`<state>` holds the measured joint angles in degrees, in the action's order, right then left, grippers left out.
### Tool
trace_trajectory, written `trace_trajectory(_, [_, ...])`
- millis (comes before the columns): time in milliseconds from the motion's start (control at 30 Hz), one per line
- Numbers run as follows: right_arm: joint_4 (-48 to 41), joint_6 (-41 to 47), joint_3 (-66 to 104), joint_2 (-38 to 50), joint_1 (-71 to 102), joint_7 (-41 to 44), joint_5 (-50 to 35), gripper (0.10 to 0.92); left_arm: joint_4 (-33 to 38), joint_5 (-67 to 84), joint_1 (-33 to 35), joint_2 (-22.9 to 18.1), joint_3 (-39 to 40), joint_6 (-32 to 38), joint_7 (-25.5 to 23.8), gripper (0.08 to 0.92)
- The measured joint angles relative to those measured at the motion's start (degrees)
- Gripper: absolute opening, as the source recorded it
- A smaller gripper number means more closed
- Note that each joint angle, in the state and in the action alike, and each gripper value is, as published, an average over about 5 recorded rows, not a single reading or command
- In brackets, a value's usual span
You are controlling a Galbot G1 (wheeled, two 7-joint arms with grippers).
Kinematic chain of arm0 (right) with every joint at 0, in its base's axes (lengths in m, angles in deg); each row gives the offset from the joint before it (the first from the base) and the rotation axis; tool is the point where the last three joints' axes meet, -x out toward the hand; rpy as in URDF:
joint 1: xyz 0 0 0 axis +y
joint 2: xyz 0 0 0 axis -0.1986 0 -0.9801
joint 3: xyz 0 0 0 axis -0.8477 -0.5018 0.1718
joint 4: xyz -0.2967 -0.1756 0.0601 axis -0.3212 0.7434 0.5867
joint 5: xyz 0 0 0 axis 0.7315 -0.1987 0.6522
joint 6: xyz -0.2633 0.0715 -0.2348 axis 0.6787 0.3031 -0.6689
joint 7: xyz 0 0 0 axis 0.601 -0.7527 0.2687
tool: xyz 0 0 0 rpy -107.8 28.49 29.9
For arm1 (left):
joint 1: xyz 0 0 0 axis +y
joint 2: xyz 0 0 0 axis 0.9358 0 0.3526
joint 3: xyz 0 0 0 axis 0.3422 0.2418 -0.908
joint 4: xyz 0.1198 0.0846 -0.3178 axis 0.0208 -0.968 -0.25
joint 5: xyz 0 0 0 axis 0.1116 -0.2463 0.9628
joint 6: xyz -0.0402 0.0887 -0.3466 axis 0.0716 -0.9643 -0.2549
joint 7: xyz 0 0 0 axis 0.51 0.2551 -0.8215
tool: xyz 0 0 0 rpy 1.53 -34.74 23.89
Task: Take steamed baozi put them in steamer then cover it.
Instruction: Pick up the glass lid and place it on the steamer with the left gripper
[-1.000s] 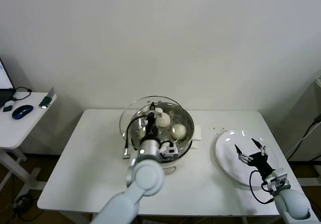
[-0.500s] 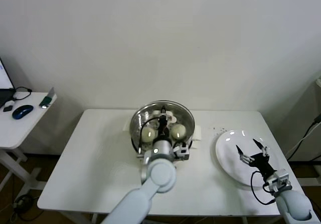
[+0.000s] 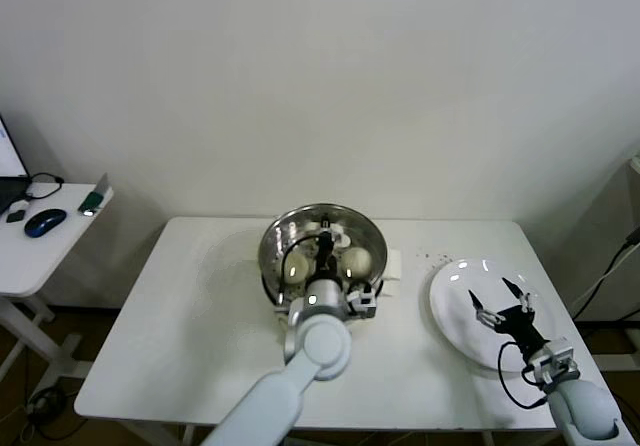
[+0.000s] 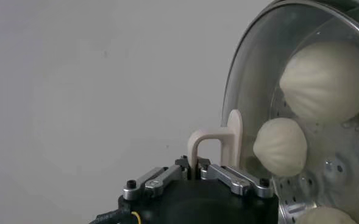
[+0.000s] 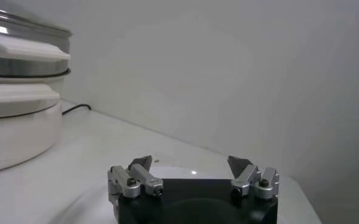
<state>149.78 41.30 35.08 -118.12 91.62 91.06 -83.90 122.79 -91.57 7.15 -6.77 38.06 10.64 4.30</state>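
The steel steamer (image 3: 290, 286) stands at the table's middle back in its cream-white base. The clear glass cover (image 3: 280, 236) lies flat on it. Cream-white baozi (image 3: 355, 260) show through the glass, and also in the left wrist view (image 4: 328, 73). My left gripper (image 3: 323, 256) is over the cover's middle, shut on its cream-white bar handle (image 4: 219, 143). My right gripper (image 3: 502, 301) is open and empty above the white plate (image 3: 455, 311) at the right; its fingers (image 5: 141, 167) show spread in the right wrist view.
A side table (image 3: 40, 256) at the far left carries a mouse (image 3: 45, 222) and cables. The steamer's side handle (image 5: 21, 49) and base (image 5: 14, 131) show in the right wrist view. A wall stands close behind the table.
My left gripper carried the cover from a tilt at the steamer's left rim to flat and centred on the steamer. The right arm has stayed still.
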Motion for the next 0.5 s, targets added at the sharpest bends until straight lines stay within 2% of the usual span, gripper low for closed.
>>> trace_trajectory(500, [-0.3, -0.4, 0.3, -0.6, 0.0, 0.6, 0.9, 0.823, -1.5, 1.5, -0.1, 0.1, 0.5, -0.1, 2.2, 0.150])
